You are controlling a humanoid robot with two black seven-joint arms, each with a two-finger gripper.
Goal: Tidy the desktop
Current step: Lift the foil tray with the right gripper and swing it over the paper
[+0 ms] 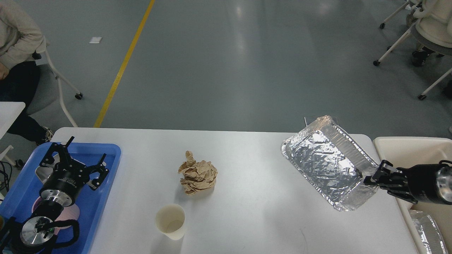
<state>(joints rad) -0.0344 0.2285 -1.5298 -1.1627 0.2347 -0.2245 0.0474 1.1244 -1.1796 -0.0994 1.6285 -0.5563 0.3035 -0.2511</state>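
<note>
The white desktop (pixel 254 197) fills the lower part of the head view. My right gripper (pixel 370 178) comes in from the right and is shut on the rim of a silver foil tray (pixel 326 160), held tilted above the desktop's right end. My left gripper (pixel 76 157) is open and empty over the blue plastic tray (pixel 106 190) at the left. A crumpled ball of brown paper (pixel 197 173) lies mid-table. A white paper cup (pixel 170 221) stands upright in front of it.
A cream-coloured bin (pixel 406 150) stands off the desktop's right edge, with a piece of foil (pixel 425 231) in it. A seated person (pixel 17 53) and a chair are at the far left. Wheeled chairs (pixel 420 38) stand at the far right.
</note>
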